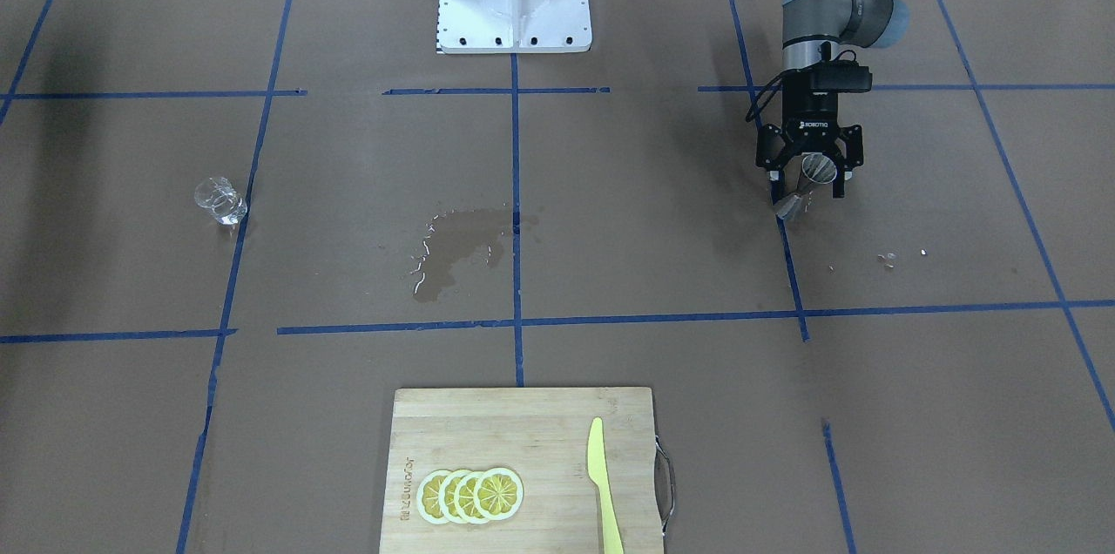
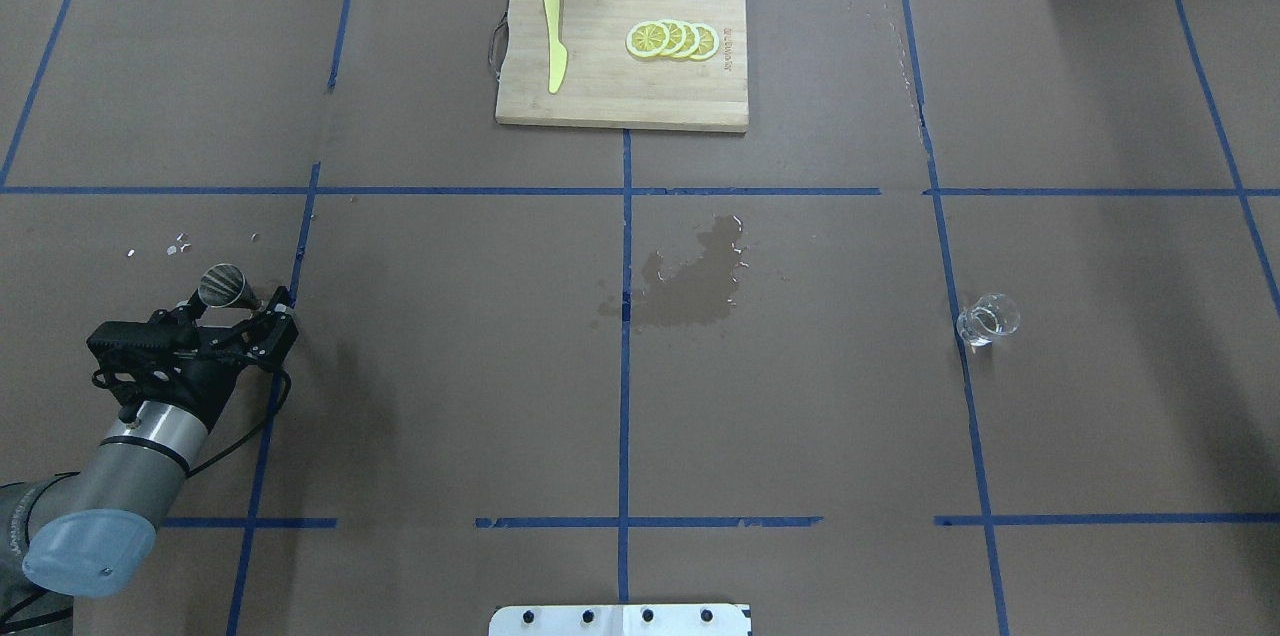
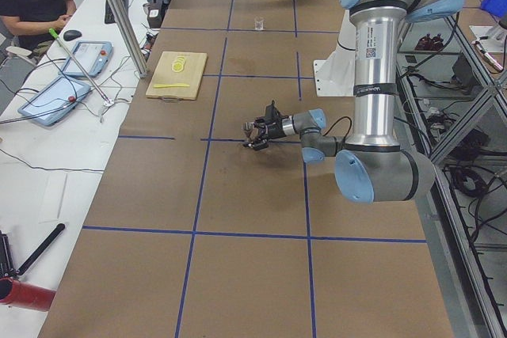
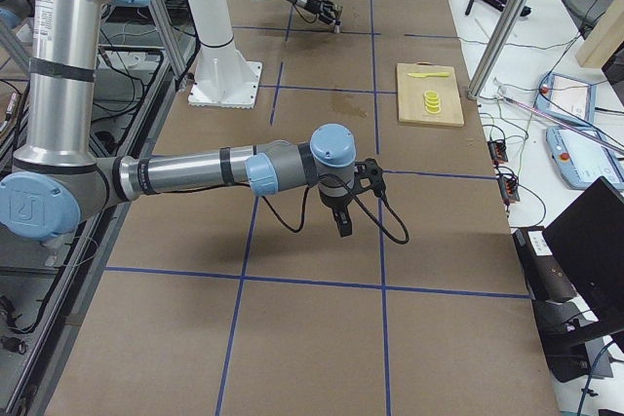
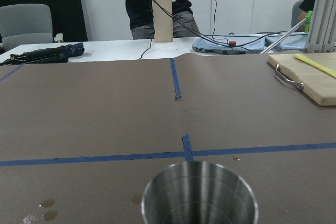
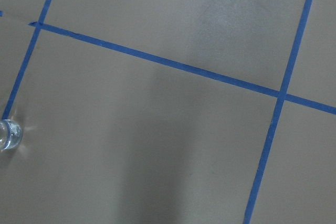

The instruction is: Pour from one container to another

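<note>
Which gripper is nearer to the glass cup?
Probably right. The right gripper hangs beyond the cup; the left gripper, around the jigger, is across the table.

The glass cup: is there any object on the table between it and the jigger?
No object does. Between the glass cup and the jigger in the left tool lies only a wet patch.

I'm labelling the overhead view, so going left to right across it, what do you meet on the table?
Left gripper around the steel jigger → yellow knife → lemon slices, both on the cutting board → wet patch → glass cup.
</note>
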Robot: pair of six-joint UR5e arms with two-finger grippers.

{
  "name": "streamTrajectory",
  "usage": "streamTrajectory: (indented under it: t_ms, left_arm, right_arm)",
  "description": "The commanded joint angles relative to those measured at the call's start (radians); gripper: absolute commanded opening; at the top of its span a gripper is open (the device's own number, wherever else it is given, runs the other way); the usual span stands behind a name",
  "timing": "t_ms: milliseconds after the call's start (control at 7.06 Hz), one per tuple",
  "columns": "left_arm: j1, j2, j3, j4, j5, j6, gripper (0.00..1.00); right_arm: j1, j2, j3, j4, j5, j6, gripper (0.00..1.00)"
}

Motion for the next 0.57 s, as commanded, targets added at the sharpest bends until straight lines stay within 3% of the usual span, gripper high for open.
streamTrajectory:
  t_ms: [0,425]
  left_arm:
    - [0.001,-0.001,0.01,-0.003,0.0,0.0,0.77]
    - [0.001,-0.001,0.004,-0.003,0.0,-0.002,0.6]
  right_arm:
    - [-0.001,0.0,0.001,0.0,0.0,0.0,1.0]
    - [0.001,0.0,0.005,0.0,-0.002,0.0,1.0]
